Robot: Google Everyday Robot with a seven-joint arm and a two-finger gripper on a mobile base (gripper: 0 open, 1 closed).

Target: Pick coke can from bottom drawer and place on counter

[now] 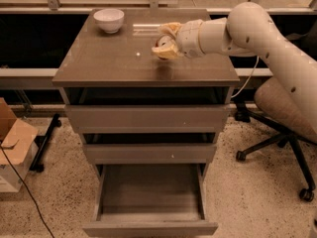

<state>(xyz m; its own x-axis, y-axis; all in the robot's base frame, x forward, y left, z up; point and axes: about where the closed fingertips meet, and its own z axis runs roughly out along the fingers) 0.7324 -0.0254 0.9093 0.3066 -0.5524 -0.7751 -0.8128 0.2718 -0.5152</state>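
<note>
My gripper [165,44] reaches in from the right and hovers just above the middle right of the counter [114,58]. Its yellowish fingers [171,29] are closed around the coke can [160,43]. Only a small patch of the can's red side and silver end shows between them. The can lies tilted in the grip and I cannot tell if it touches the surface. The bottom drawer [151,217] is pulled out at the foot of the cabinet and its inside is bare. The two drawers above it are slightly open.
A white bowl [109,20] stands at the counter's back left corner. An office chair [287,113] is to the right of the cabinet, under my arm. A cardboard box [12,143] and a cable lie on the floor at the left.
</note>
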